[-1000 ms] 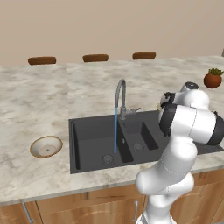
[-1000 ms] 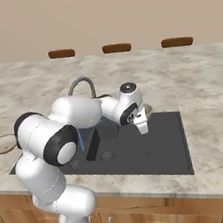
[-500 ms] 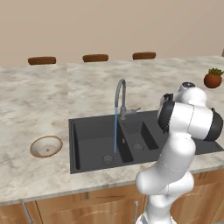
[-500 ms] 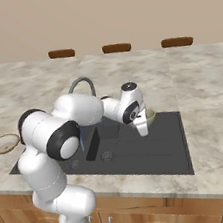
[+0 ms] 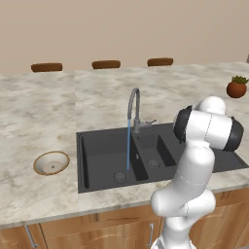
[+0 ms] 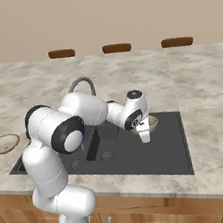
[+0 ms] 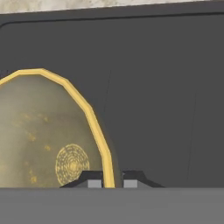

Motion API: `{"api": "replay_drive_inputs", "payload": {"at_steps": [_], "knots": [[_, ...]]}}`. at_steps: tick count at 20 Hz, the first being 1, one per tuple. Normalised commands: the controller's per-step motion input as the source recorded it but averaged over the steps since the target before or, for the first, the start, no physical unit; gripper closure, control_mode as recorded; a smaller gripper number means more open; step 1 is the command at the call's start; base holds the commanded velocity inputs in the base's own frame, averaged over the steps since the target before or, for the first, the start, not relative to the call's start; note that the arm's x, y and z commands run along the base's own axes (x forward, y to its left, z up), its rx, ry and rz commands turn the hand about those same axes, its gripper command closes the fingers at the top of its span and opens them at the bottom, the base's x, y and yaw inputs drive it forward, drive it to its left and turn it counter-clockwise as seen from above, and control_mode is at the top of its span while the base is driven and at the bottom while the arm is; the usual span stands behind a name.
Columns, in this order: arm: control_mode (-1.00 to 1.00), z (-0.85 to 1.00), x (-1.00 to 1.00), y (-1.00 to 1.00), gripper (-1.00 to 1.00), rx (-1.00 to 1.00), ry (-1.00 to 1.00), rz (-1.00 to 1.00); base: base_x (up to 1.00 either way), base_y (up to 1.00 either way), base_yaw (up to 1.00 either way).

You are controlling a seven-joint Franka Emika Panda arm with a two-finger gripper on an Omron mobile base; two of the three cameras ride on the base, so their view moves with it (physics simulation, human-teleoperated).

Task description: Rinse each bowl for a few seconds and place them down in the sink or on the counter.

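The olive-tan bowl [image 7: 48, 140] with a yellow rim stands tilted on edge, and my gripper [image 7: 113, 179] is shut on that rim. From the right base view the gripper [image 6: 145, 134] holds this bowl [image 6: 149, 123] low over the right end of the black sink [image 6: 164, 148]. The shallow brown-rimmed bowl [image 5: 51, 163] lies on the counter [image 5: 44, 116] left of the sink [image 5: 97, 146], well away from the gripper. A blue stream of water [image 5: 128, 146] runs from the tap [image 5: 133, 103] into the left basin.
A reddish-brown pot with a plant [image 5: 237, 88] stands at the counter's far right. Three brown chair backs [image 5: 106, 64] line the far edge. The tap [image 6: 81, 82] rises just behind my forearm. The dark sink floor [image 7: 166, 87] lies under the bowl.
The hand with the bowl has sunk slightly over the right end of the sink. The grip and the running water are unchanged.
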Motion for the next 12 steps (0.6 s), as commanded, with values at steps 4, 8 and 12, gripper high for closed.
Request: {"api": "replay_drive_inputs", "payload": {"at_steps": [4, 8, 12], "knots": [[-1.00, -0.39, 0.00, -0.34, 1.00, 0.04, 0.00, 0.00, 0.00, 0.00, 0.00], [-1.00, -0.42, 0.00, -0.19, 1.00, 0.01, 0.00, 0.00, 0.00, 0.00, 0.00], [-1.00, -0.45, 0.00, -0.12, 1.00, 0.00, 0.00, 0.00, 0.00, 0.00, 0.00]]}}
